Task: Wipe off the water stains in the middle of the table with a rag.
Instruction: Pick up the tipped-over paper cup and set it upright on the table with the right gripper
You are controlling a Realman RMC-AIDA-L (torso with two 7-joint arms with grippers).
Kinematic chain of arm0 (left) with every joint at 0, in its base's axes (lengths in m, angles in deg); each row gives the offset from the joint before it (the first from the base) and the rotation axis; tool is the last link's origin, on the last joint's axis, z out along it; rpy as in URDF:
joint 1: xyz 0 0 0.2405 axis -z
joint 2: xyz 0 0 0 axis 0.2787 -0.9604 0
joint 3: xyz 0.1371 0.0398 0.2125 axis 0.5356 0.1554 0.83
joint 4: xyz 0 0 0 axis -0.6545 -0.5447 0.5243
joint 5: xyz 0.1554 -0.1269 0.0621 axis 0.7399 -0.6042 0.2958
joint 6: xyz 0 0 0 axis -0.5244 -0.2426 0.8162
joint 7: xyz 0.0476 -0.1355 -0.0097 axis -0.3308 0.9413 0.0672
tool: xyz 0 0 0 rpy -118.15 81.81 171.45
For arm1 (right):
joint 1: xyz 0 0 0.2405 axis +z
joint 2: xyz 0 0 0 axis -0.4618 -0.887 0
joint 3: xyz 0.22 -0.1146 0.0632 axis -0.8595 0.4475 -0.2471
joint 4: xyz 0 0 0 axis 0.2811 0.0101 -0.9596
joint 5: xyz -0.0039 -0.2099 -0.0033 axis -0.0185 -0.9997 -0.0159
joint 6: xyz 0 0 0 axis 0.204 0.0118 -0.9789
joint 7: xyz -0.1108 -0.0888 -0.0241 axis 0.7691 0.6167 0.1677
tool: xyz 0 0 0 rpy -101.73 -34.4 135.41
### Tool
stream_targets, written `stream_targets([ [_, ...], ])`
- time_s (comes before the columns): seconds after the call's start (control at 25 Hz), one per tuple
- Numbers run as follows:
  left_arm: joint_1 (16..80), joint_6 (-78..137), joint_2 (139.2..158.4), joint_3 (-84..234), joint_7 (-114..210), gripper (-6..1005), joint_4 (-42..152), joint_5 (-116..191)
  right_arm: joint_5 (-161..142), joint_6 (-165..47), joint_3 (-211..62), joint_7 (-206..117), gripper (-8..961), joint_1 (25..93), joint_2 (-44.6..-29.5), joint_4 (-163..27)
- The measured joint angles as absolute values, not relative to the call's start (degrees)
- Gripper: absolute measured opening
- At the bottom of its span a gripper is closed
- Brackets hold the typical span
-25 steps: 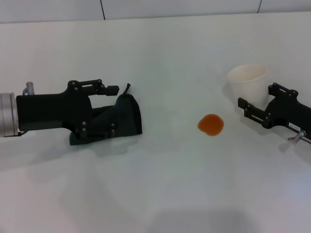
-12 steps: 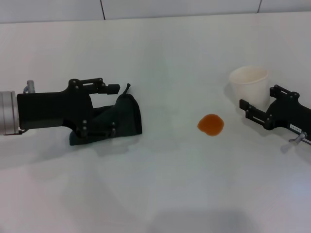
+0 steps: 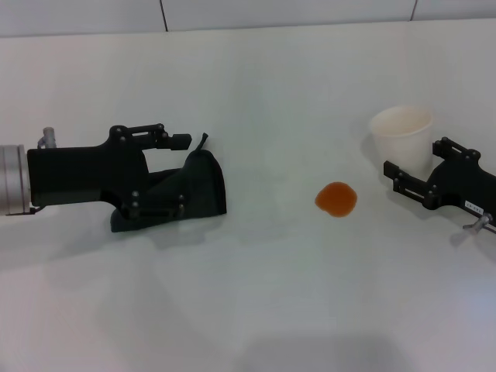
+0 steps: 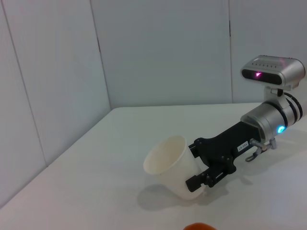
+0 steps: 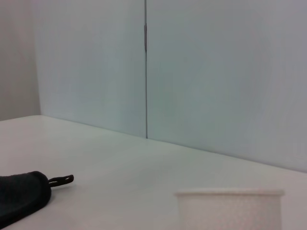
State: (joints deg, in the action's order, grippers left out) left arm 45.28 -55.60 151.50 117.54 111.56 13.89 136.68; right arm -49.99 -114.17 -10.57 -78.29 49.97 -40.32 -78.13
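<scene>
Orange and glossy, the stain (image 3: 336, 198) sits alone near the middle of the table (image 3: 256, 310) — nothing touches it yet, so the wiping has not begun. Your left gripper (image 3: 164, 172) lies low on the left side with its fingers clenched across the rag (image 3: 198, 188), which bunches under them and trails its loop tag toward the far edge. That flat, low hold makes sense for a wipe: the cloth is already down on the surface, so you could drag it right toward the stain without lifting. Stain and rag are well apart, with bare table between.

Your right gripper (image 3: 404, 179) is on the right, beside the stain's far-right side, its fingers grasping a white cup (image 3: 401, 138) by the wall and holding it tilted — likely to keep it out of the rag's path. The left wrist view shows that grip (image 4: 204, 165) plainly.
</scene>
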Motion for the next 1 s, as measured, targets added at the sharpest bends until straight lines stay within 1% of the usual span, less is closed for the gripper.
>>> stream_targets([
  [0.56,45.28,-55.6,151.49,117.54,111.68,678,13.89,136.68,-50.04,-114.0,-10.53,-78.7,745,49.13,-40.32,-77.7],
  [0.8,45.35,-55.6,151.5,117.54,111.91,676,13.86,136.77,-49.81,-114.04,-10.56,-78.69,875,48.9,-40.32,-77.39],
  [1.0,45.12,-55.6,151.49,117.54,112.22,674,13.58,136.79,-49.57,-114.79,-10.54,-78.69,868,48.14,-40.15,-77.9],
])
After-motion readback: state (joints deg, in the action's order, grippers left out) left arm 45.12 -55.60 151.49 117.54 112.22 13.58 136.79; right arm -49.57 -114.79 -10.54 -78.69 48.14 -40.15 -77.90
